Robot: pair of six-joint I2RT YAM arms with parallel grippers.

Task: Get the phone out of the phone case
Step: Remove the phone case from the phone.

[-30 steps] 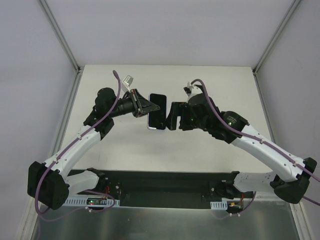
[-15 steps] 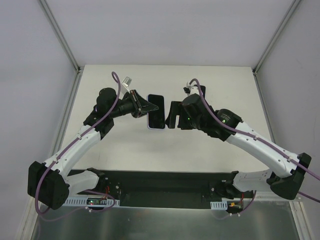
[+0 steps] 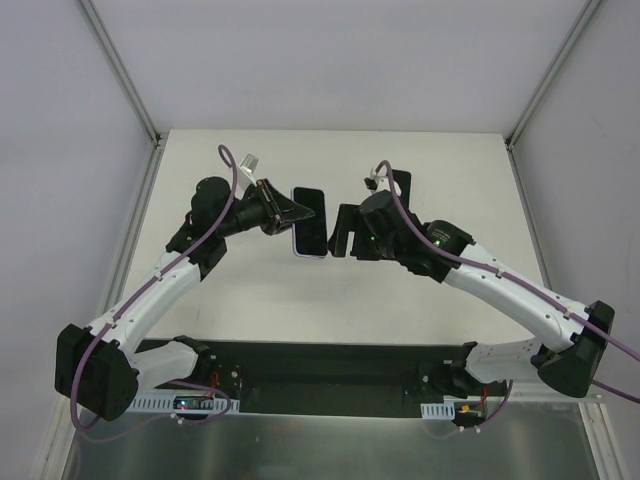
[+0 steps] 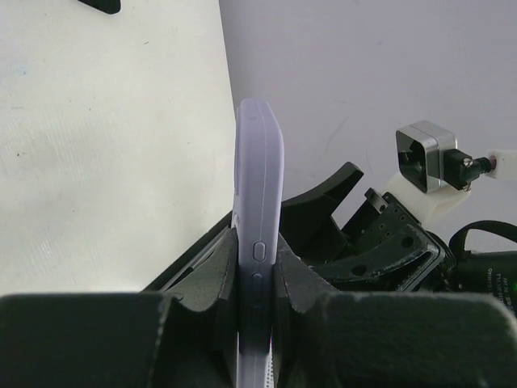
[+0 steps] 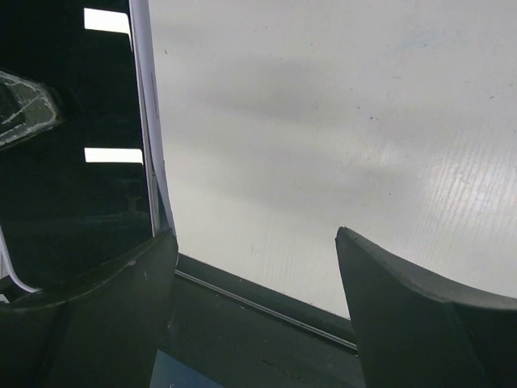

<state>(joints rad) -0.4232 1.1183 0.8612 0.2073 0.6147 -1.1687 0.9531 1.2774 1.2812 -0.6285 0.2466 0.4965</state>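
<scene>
The phone [image 3: 308, 220], black screen up, sits in a lilac case [image 4: 258, 186] and is held above the table. My left gripper [image 3: 296, 214] is shut on the phone's left edge; in the left wrist view the jaws [image 4: 257, 271] pinch the case by its side buttons. My right gripper [image 3: 340, 232] is open at the phone's right edge. In the right wrist view its left finger [image 5: 105, 307] lies against the phone's screen [image 5: 73, 186] and case rim [image 5: 152, 162]. Its right finger [image 5: 420, 315] is off to the side, and nothing lies between the jaws [image 5: 254, 250].
The white table [image 3: 250, 300] lies below both arms, with grey walls round it. A small black object [image 3: 402, 181] lies on the table behind the right arm; it also shows in the left wrist view [image 4: 101, 5]. The arm bases stand at the near edge.
My right gripper has moved left and a little farther back, up to the phone's right edge. My left gripper has shifted slightly left with the phone still in it.
</scene>
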